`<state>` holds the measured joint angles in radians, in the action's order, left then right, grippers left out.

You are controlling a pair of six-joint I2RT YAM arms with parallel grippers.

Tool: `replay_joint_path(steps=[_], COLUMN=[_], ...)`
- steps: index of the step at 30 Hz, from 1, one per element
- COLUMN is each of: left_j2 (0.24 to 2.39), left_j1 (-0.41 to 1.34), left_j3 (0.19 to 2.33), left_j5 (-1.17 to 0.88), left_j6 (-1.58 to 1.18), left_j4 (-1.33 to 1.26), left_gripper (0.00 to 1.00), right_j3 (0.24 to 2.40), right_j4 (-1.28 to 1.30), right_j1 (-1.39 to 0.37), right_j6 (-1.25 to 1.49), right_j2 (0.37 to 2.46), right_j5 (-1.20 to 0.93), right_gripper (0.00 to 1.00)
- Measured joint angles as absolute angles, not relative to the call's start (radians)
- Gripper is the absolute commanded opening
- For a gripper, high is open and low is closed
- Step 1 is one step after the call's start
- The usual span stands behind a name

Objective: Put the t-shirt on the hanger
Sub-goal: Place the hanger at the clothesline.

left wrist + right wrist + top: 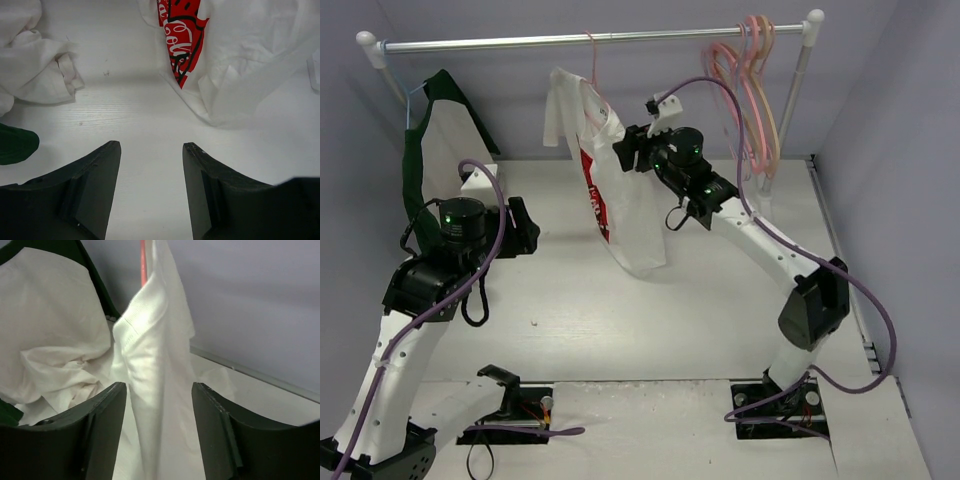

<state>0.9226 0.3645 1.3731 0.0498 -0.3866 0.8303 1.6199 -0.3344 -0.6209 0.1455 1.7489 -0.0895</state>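
Note:
The white t-shirt (620, 215) with its red print (592, 185) hangs from the thin pink hanger (592, 62) on the rail, its hem near the table. My right gripper (625, 150) is at the shirt's upper right side. In the right wrist view it (159, 387) stands open, a hanging fold of the t-shirt (150, 340) lies between the jaws without being pinched, and a strip of the hanger (143, 262) shows above. My left gripper (525, 235) is high on the left. In its own view it (151, 147) is open over bare table, short of the t-shirt (240, 60).
A white shirt with dark green trim (430, 150) hangs at the rail's left end, its cloth (35, 65) bunched on the table. Peach-orange and pink hangers (750, 90) hang at the rail's right end. The rail (500, 43) spans the back.

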Motion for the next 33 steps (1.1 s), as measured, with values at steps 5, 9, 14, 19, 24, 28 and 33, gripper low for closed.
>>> replay_joint_path(steps=[5,9,14,19,24,28,33], left_j2=[0.92,0.921,0.929,0.934,0.896,0.795,0.677], left_j1=[0.364,0.364,0.364,0.364,0.364,0.364,0.364], left_j3=[1.362,1.362,1.363,1.363,1.349,1.266,1.15], left_j5=[0.049,0.049,0.051,0.077,0.15,0.244,0.313], left_j6=[-0.386,-0.386,-0.382,-0.368,-0.339,-0.305,-0.28], left_j4=[0.83,0.829,0.836,0.867,0.9,0.914,0.941], left_gripper=[0.52,0.53,0.62,0.76,0.78,0.78,0.78], right_j3=[1.501,1.456,1.322,1.14,1.017,0.948,0.915], right_j4=[-0.298,-0.233,-0.16,-0.068,0.03,0.113,0.207], right_j1=[-0.577,-0.55,-0.55,-0.55,-0.55,-0.55,-0.55], right_j6=[0.092,0.043,-0.009,-0.012,0.011,0.056,0.125], right_j2=[1.577,1.434,1.228,1.01,0.816,0.689,0.609], right_j5=[-0.064,-0.04,-0.029,0.014,0.083,0.173,0.289], right_gripper=[0.65,0.83,1.0,1.0,1.0,1.0,1.0])
